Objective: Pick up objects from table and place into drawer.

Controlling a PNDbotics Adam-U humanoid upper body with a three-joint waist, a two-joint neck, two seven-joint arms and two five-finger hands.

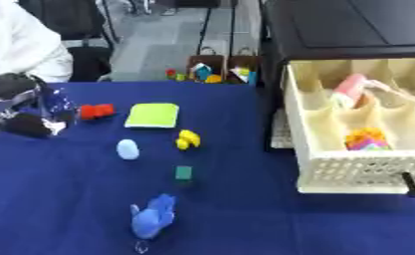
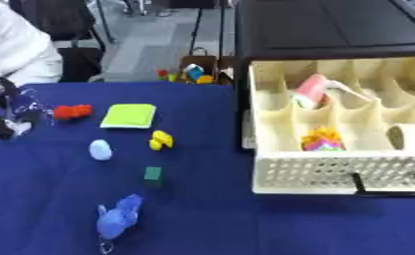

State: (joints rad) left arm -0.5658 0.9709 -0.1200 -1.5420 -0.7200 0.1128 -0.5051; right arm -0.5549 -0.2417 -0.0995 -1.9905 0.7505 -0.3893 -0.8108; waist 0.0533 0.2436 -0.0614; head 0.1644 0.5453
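Our left hand (image 1: 23,107) hovers at the table's (image 1: 245,219) far left edge; its fingers are partly open. A red block (image 1: 96,111) lies just beside them, the open drawer (image 2: 332,172) well apart. We judge a pickup comes next.

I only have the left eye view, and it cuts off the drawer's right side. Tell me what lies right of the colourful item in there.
Observer: A whitish roll lies two compartments right of the colourful item, in the same row.
Operator: Now describe the drawer handle. I see only its end.
Observer: The black handle sticks out from the right part of the drawer front, over the perforated panel.
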